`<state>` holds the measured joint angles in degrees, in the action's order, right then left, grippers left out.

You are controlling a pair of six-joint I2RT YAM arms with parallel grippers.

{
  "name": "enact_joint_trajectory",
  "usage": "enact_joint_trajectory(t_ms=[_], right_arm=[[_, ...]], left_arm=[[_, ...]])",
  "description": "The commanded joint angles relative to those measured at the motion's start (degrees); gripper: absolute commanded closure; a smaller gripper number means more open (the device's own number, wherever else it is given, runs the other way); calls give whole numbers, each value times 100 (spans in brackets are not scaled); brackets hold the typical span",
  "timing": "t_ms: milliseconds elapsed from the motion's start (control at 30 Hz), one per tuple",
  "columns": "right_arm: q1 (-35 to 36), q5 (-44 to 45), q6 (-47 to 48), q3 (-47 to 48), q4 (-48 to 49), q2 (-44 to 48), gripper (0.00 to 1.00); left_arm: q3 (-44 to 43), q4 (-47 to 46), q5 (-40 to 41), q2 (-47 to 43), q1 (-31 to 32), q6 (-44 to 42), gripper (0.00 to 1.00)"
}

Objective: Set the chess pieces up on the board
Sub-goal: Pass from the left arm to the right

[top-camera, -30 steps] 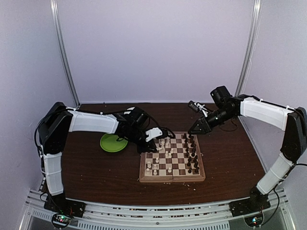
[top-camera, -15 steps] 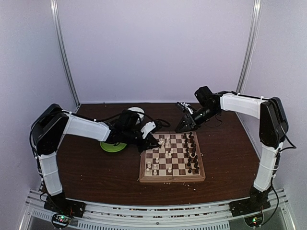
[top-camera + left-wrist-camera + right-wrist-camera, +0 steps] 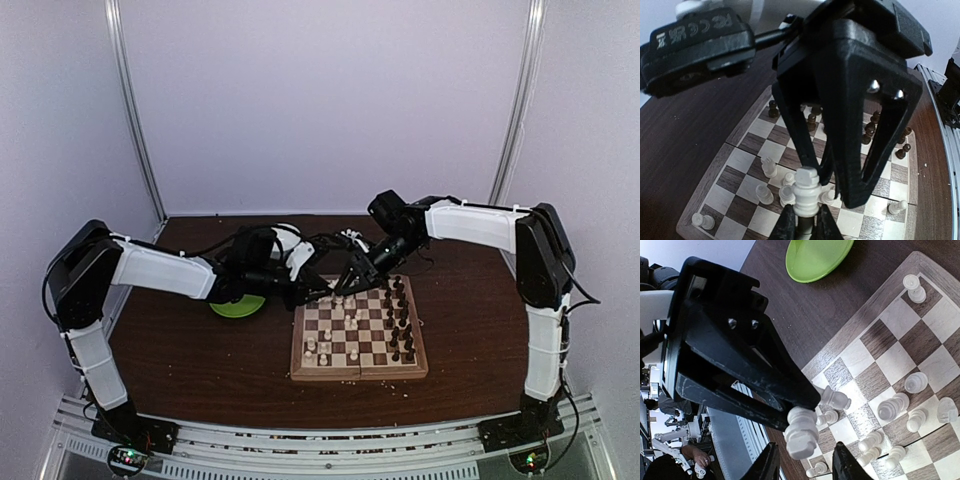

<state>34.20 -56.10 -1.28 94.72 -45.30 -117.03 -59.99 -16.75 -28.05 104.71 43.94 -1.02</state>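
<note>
The board (image 3: 358, 375) lies mid-table with cream chess pieces (image 3: 322, 346) on its left half and dark ones (image 3: 402, 322) along its right. My left gripper (image 3: 322, 291) hangs over the board's far left corner, shut on a tall cream piece (image 3: 806, 192) held upright. The right gripper (image 3: 344, 284) meets it there. In the right wrist view its fingertips (image 3: 769, 464) stand open on either side of that same cream piece (image 3: 801, 433), apart from it. The right gripper's black fingers (image 3: 847, 150) fill the left wrist view and hide part of the board (image 3: 740, 160).
A round green plate (image 3: 232, 307) sits on the dark table just left of the board, also visible in the right wrist view as the green plate (image 3: 815, 257). Several cream pieces (image 3: 892, 407) crowd the squares under both grippers. Pale crumbs dot the table near the board.
The right arm swung left from the board's far right corner to meet the left gripper. The left arm rose, still holding the cream piece.
</note>
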Motion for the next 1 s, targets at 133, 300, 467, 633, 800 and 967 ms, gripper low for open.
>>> enact_joint_trajectory(t_ms=[133, 300, 467, 633, 800, 967], right_arm=[[61, -349, -505, 255, 237, -118, 64], [62, -404, -655, 240, 399, -109, 64], [61, -406, -806, 211, 558, -178, 66], [57, -433, -1009, 132, 810, -178, 70], [56, -465, -1056, 54, 906, -178, 81], [60, -475, -1077, -20, 974, -122, 91]], left_arm=[[144, -379, -111, -235, -40, 102, 89], [171, -386, -153, -262, -34, 106, 89], [150, -385, -230, -275, -35, 117, 89], [143, -381, -300, -280, -34, 128, 89], [164, -364, -285, -284, -28, 146, 88], [155, -324, -99, -292, -35, 203, 84]])
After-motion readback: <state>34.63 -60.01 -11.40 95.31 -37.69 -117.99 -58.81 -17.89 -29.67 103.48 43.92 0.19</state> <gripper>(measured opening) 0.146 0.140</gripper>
